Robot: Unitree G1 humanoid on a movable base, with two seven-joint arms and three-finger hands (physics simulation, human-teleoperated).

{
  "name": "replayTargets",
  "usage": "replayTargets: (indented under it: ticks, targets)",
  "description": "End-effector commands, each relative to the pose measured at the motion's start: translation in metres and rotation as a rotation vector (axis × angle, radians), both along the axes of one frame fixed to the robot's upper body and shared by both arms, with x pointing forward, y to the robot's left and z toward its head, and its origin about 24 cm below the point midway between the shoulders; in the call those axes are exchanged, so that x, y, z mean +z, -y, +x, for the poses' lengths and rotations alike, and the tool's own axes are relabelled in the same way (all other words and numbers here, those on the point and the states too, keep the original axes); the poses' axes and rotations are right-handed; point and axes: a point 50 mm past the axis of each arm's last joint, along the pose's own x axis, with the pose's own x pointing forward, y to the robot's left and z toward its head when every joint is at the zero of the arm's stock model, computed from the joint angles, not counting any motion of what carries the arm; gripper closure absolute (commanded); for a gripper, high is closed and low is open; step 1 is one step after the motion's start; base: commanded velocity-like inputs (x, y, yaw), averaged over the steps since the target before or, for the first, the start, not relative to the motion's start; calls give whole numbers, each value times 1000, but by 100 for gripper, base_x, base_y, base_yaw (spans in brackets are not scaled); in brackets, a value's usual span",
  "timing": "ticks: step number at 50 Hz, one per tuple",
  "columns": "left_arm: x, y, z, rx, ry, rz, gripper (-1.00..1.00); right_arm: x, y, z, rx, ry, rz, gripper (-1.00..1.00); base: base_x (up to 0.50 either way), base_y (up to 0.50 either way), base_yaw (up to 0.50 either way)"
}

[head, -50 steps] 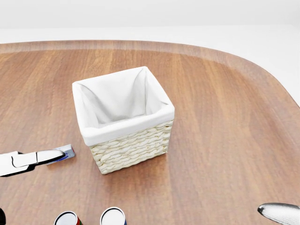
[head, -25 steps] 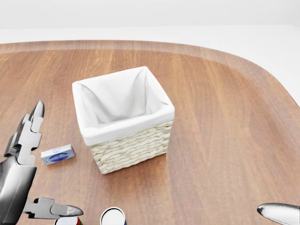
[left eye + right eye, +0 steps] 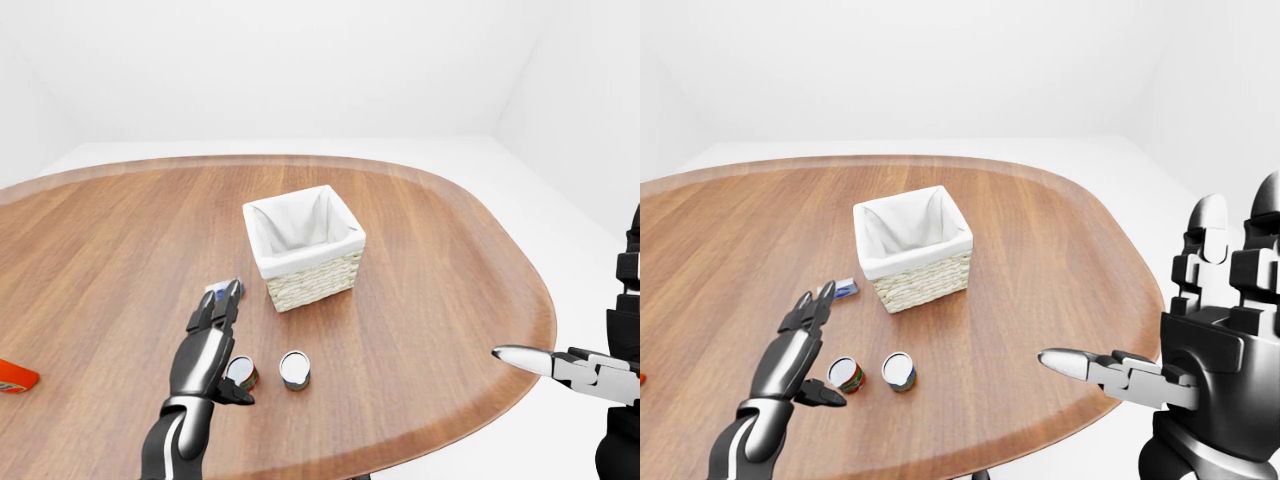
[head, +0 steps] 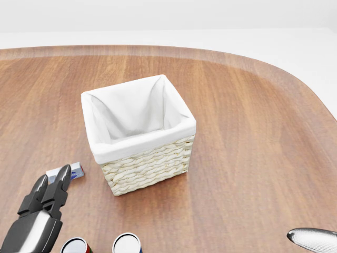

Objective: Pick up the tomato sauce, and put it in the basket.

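Two cans stand on the wooden table (image 3: 430,260), below the basket in the left-eye view. The left can, with a red and green label (image 3: 241,373), looks like the tomato sauce; the other has a blue label (image 3: 294,369). My left hand (image 3: 232,345) is open, its fingers straight and its thumb beside the red can, just left of it. The wicker basket (image 3: 303,245) with a white liner stands empty mid-table. My right hand (image 3: 1150,300) is open by the table's right edge, far from the cans.
A small blue and white box (image 4: 77,171) lies left of the basket, partly behind my left fingers. A red object (image 3: 15,376) lies at the left edge of the left-eye view. The table's near rim runs just below the cans.
My left hand rose with fingers spread, then dropped lower with fingers together beside the red can. The cans, basket and right hand have not moved.
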Motion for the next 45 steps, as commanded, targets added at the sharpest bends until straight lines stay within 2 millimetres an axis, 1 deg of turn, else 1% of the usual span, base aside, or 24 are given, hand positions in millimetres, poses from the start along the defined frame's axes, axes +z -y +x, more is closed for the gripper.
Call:
replayTargets:
  ticks: [1,4,9,15,19,21,22,24,28,45]
  targets:
    - [-24,-5,-6,23,-90,122,-100,0,0,0,-2,5,-2,-100,0,0,0]
    - [-30,-7,-7,28,-99,160,-100,0,0,0,-1,5,-2,-100,0,0,0]
    - [-36,-6,-5,23,-119,164,-100,0,0,0,0,1,1,-100,0,0,0]
    - [-53,-2,7,13,-112,203,-100,0,0,0,0,3,1,-100,0,0,0]
    - [-54,1,19,12,-68,198,-100,0,0,0,1,2,0,-100,0,0,0]
    - [-57,2,21,9,-49,230,-100,1,0,0,1,4,0,-100,0,0,0]
    - [-61,3,22,-1,-24,297,-100,1,0,0,2,5,-1,-100,0,0,0]
    - [-65,4,23,-8,-12,315,-100,1,0,0,1,5,-2,-100,0,0,0]
    - [-64,6,28,-9,12,312,-100,0,0,0,1,4,-1,-100,0,0,0]
    - [-87,11,28,-51,-19,358,-100,0,0,0,0,1,0,-100,0,0,0]
